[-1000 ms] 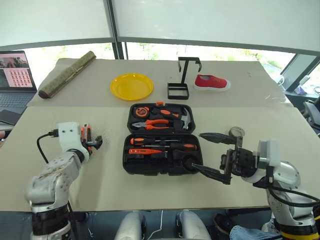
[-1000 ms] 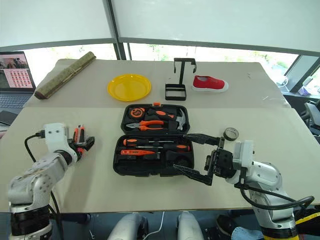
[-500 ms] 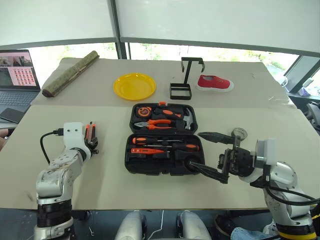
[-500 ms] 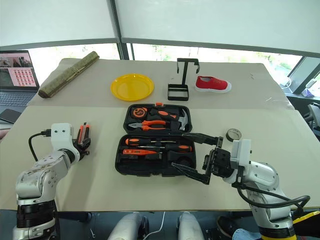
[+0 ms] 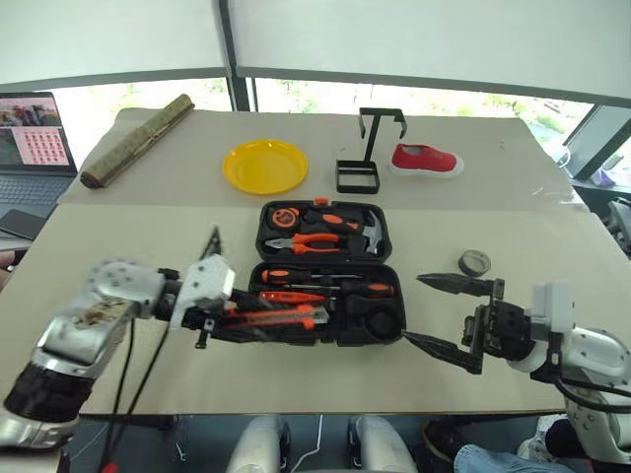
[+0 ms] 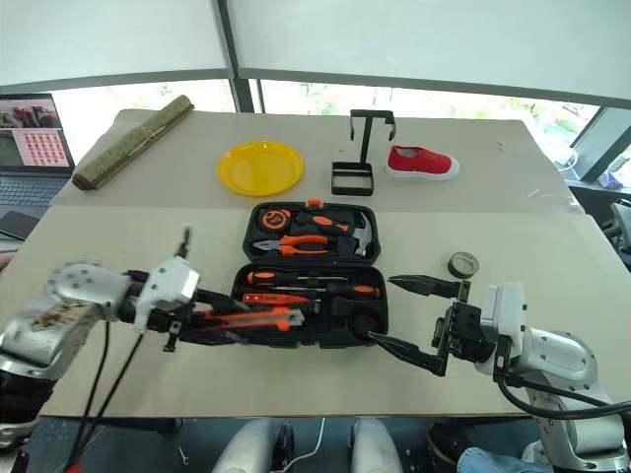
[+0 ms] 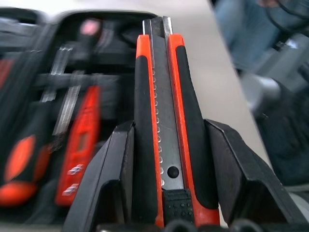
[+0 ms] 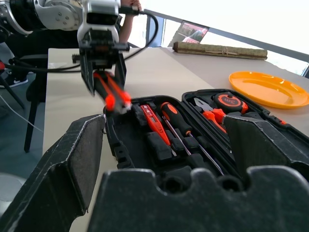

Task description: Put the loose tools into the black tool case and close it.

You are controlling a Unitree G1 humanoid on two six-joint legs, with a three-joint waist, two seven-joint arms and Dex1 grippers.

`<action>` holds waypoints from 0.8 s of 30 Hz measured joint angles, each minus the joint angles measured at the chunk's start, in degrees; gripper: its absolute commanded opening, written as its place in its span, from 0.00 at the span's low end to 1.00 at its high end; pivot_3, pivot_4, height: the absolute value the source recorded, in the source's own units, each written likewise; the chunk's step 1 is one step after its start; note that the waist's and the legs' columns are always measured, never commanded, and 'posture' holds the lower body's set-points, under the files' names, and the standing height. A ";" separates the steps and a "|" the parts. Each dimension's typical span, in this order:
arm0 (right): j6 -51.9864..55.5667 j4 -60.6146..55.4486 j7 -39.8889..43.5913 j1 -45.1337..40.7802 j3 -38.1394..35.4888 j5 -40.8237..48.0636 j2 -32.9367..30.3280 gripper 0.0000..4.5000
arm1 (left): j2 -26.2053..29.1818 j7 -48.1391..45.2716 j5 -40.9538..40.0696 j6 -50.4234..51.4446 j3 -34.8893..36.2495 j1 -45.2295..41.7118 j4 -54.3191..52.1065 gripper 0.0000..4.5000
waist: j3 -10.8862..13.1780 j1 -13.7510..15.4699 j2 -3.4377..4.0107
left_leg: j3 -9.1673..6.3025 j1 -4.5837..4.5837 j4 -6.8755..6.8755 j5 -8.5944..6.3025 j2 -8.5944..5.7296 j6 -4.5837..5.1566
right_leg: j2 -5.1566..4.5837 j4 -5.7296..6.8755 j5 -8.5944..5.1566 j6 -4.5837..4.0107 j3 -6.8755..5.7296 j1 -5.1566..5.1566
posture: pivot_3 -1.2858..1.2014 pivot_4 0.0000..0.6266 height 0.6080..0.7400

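Beige tabletop: left gripper (image 5: pixel 258 317) clamps the orange-and-black utility knife (image 5: pixel 271 318) lengthwise over the open black plastic tool case's (image 5: pixel 325 283) front tray; right gripper (image 5: pixel 455 317) waits alongside, jaws apart.

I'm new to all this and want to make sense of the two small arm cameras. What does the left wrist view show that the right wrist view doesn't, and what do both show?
Left wrist view alone: the utility knife seen close up, clamped between the left claw's fingers, its ridged metal blade track plain to see.

Right wrist view alone: the yellow plate, the rolled bamboo mat, the pliers in the case lid, and the open right claw, holding nothing.

Both: the open black tool case, its orange tester screwdriver and the knife.
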 measured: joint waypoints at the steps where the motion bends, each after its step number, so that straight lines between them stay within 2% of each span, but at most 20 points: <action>1: 0.09 -0.59 -0.37 0.13 0.04 0.00 0.00 1.00 | -0.83 0.53 1.87 0.03 -1.89 -1.44 0.10 0.38 | 0.00 -0.01 0.00 | 0.00 0.00 0.01 0.00 0.00 0.00 | 0.02 0.01 0.00 0.01 0.02 0.00 | 0.52 0.24 1.00; 9: 1.08 -3.06 -1.68 3.05 0.10 0.02 0.01 1.00 | -4.86 7.28 11.74 3.06 -8.55 -4.72 1.47 0.38 | 0.01 -0.17 -0.02 | -0.01 0.02 0.02 -0.01 0.02 0.03 | 0.06 0.07 -0.05 0.08 0.11 -0.03 | 0.52 0.24 1.00; 24: 1.09 -3.79 -2.61 4.46 0.13 -0.04 0.00 1.00 | -8.83 7.10 14.39 3.44 -10.51 -6.96 2.99 0.38 | 0.01 0.96 -0.01 | -0.03 0.05 0.18 -0.04 -0.03 0.08 | 0.00 0.06 -0.06 0.17 0.09 0.13 | 0.52 0.24 1.00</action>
